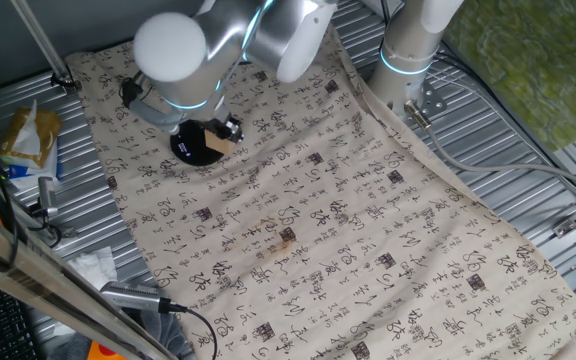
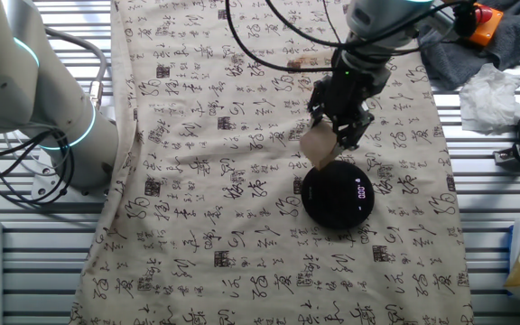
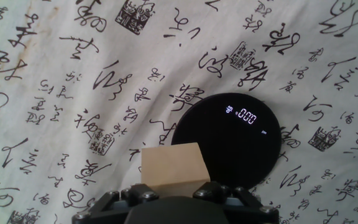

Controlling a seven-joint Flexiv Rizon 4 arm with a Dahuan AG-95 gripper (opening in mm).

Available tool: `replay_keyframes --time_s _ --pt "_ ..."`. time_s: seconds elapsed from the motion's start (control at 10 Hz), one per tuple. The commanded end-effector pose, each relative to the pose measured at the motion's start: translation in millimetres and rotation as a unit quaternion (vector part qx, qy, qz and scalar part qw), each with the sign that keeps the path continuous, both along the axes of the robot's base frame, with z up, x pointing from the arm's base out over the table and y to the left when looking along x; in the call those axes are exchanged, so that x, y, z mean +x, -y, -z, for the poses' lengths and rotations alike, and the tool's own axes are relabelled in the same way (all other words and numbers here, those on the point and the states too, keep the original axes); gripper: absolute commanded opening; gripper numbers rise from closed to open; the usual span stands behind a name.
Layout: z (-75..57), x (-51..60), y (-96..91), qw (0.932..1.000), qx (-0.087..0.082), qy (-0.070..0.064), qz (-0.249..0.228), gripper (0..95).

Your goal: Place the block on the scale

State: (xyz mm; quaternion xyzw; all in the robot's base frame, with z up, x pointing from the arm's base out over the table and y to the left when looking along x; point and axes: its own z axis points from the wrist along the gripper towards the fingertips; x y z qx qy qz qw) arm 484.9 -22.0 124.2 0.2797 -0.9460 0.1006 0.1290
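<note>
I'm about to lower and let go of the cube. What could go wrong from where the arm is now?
1. In the hand view the wooden block sits over the scale's near-left rim, not its centre; released here, it may land half on the cloth or tip off.
2. The block is held tilted in the other fixed view, so it could tumble on landing.
3. The display reads zero; the gripper pressing down would spoil the reading.
</note>
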Motion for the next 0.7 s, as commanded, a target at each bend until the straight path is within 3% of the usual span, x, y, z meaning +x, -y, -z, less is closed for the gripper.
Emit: replay_keyframes --time_s 0.1,0.5,0.7 --pt "-0.6 -1.2 0.3 1.0000 -0.003 -0.001 -0.007 0.0" --pt "-0.7 -1.3 0.3 0.9987 -0.015 -0.014 -0.047 0.0" --pt "0.2 -1.2 0.5 0.9969 -0.038 -0.019 -0.065 0.0"
